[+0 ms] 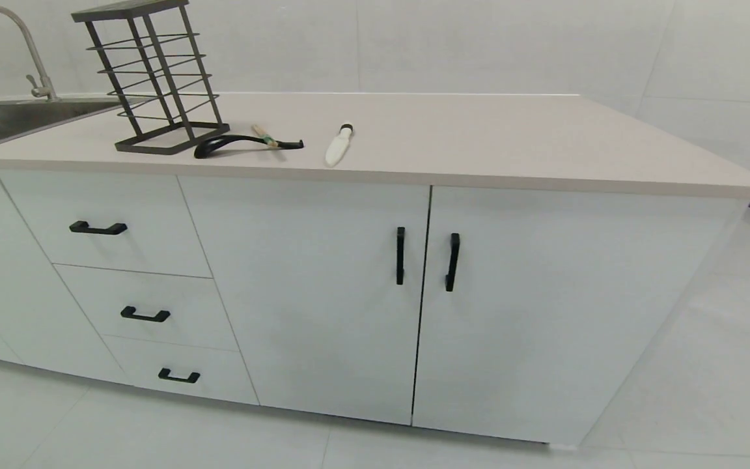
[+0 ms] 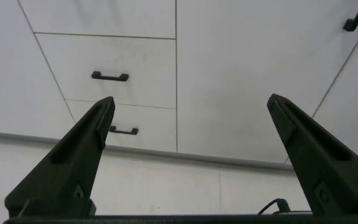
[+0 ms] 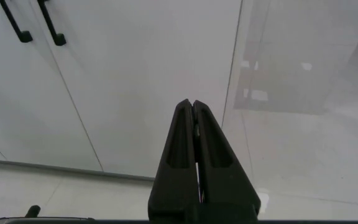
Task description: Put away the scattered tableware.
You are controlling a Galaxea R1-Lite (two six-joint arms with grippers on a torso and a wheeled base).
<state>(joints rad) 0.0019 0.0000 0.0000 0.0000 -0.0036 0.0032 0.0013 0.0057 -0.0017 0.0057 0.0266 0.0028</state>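
Note:
On the beige countertop (image 1: 479,137) lie a black ladle-like utensil (image 1: 245,143), a small wooden-handled tool (image 1: 264,136) crossing it, and a white knife with a black end (image 1: 339,146). A black wire rack (image 1: 153,78) stands just left of them. My left gripper (image 2: 188,106) is open, low in front of the drawer fronts (image 2: 104,62), holding nothing. My right gripper (image 3: 192,109) is shut and empty, facing the lower cabinet doors (image 3: 135,81).
A steel sink (image 1: 17,117) with a curved tap (image 1: 10,39) sits at the counter's far left. Below are three drawers with black handles (image 1: 97,228) and two cabinet doors with vertical handles (image 1: 427,257). Tiled floor (image 1: 707,365) spreads in front and to the right.

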